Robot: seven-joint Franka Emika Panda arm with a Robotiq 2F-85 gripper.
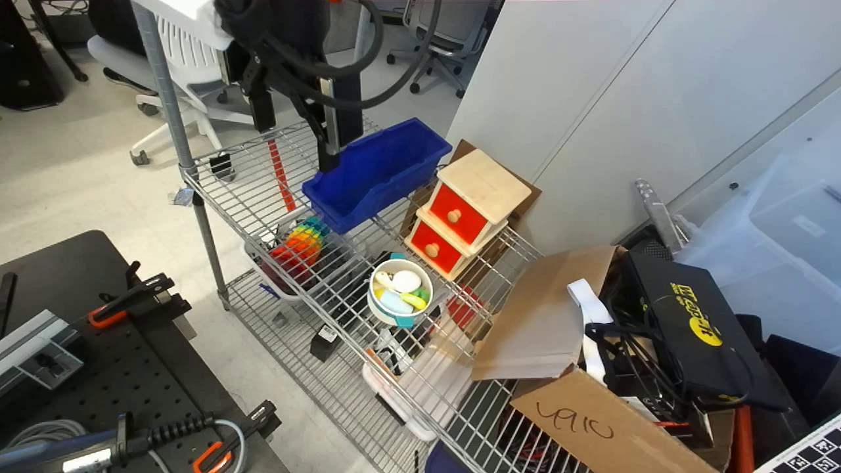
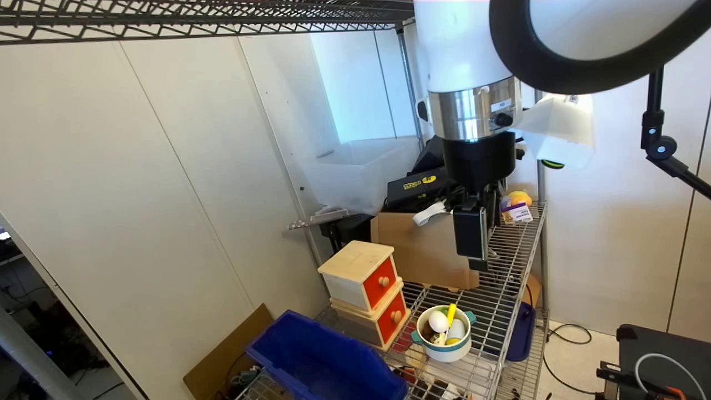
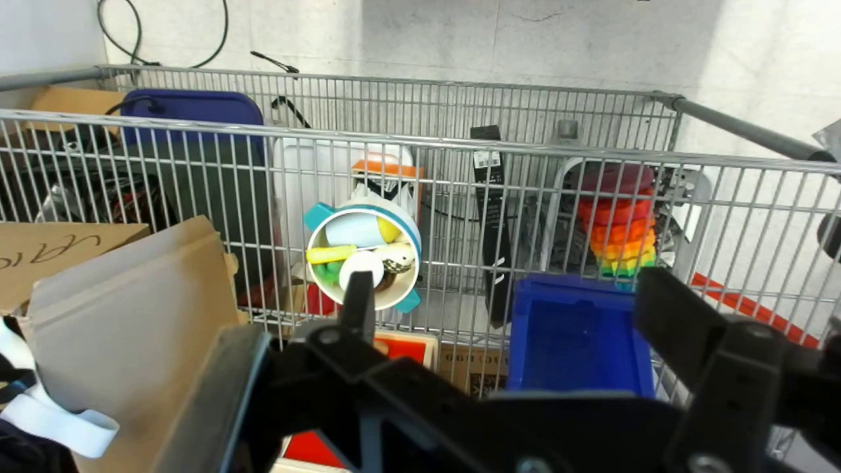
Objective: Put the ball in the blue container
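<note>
A white, round, ball-like thing (image 1: 407, 281) lies among several toys in a cream pot (image 1: 383, 314) with teal handles. The ball (image 2: 438, 321) and pot (image 2: 446, 353) also show in an exterior view. In the wrist view, a fingertip covers part of the ball (image 3: 351, 264) in the pot (image 3: 412, 231). The deep-blue container (image 1: 378, 174) stands on the wire shelf beside the red-and-wood box; it also shows in an exterior view (image 2: 328, 361) and the wrist view (image 3: 571, 348). My gripper (image 1: 295, 148) is open and empty, well above the shelf; its fingers show spread in the wrist view (image 3: 506, 295).
The red-and-wood drawer box (image 1: 470, 203) stands between the container and a cardboard box (image 1: 558, 315) holding cables and a black case (image 1: 696, 315). A wire shelf (image 2: 489, 300) bears these things. A metal post (image 1: 164, 92) rises at its corner. A dark rack (image 2: 205, 16) hangs overhead.
</note>
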